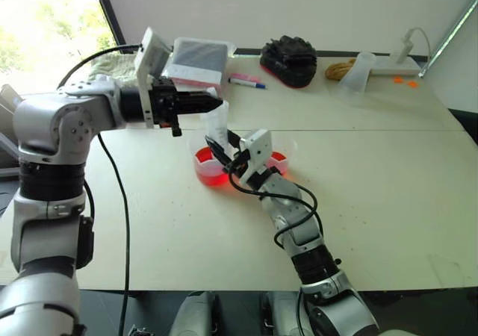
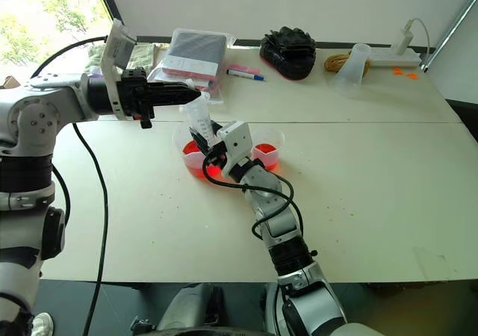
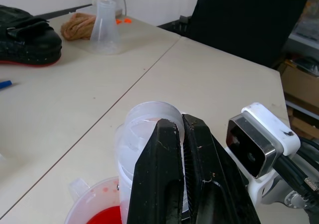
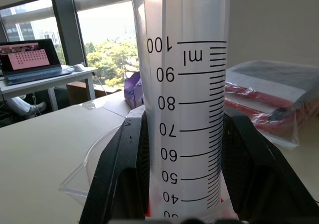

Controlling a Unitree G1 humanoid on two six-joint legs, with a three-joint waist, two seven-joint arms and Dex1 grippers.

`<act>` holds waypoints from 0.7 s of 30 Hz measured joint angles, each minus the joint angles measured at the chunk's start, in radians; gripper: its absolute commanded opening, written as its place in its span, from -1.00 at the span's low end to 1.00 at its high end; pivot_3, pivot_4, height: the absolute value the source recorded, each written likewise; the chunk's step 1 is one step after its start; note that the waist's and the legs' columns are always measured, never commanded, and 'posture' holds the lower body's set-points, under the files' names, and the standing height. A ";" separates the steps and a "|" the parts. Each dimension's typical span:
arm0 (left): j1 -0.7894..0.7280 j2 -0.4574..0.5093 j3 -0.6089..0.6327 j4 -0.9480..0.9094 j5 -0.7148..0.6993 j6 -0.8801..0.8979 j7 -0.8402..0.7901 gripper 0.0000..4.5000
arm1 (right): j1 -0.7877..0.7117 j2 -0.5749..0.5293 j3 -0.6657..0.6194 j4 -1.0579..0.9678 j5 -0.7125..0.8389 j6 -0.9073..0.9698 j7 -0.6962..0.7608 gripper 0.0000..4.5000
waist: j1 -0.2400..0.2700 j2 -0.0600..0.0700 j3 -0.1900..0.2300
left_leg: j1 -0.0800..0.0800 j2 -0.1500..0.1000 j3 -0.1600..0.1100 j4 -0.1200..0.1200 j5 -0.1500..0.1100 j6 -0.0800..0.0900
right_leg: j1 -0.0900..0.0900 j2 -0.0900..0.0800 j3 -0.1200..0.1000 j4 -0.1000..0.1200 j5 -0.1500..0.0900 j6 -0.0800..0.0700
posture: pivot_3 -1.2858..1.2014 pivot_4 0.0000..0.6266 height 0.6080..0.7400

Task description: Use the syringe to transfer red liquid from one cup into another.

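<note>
The syringe stands tilted over the wider cup, its tip down toward the red liquid. My right gripper is shut on the graduated barrel, a finger on each side. From the left, my left gripper reaches in level and is shut on the syringe's top end. The narrower cup, also holding red liquid, sits just right of the right wrist. The syringe's tip is hidden behind the right gripper.
Along the table's far edge lie a bagged flat box, a marker pen, a black bundle, a rope coil, an upturned clear cup and a power strip. A black cable hangs from the left arm.
</note>
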 measured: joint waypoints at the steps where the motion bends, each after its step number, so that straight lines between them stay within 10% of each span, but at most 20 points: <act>1: -0.003 -0.004 -0.002 0.005 0.000 0.000 0.000 -0.99 | 0.003 0.002 -0.001 -0.003 0.003 0.001 -0.002 -0.40 | 0.000 0.000 0.000 | 0.000 0.000 0.000 0.000 0.000 0.000 | 0.000 0.000 0.000 0.000 0.000 0.000 | 0.03 -0.52 1.00; 21: -0.041 -0.008 -0.012 0.057 0.009 0.001 -0.012 -0.99 | 0.016 0.022 -0.005 -0.024 0.009 0.020 -0.014 -0.40 | 0.001 0.000 0.000 | 0.000 0.000 0.000 0.000 0.000 0.000 | 0.000 0.000 0.000 0.000 0.000 0.000 | 0.03 -0.52 1.00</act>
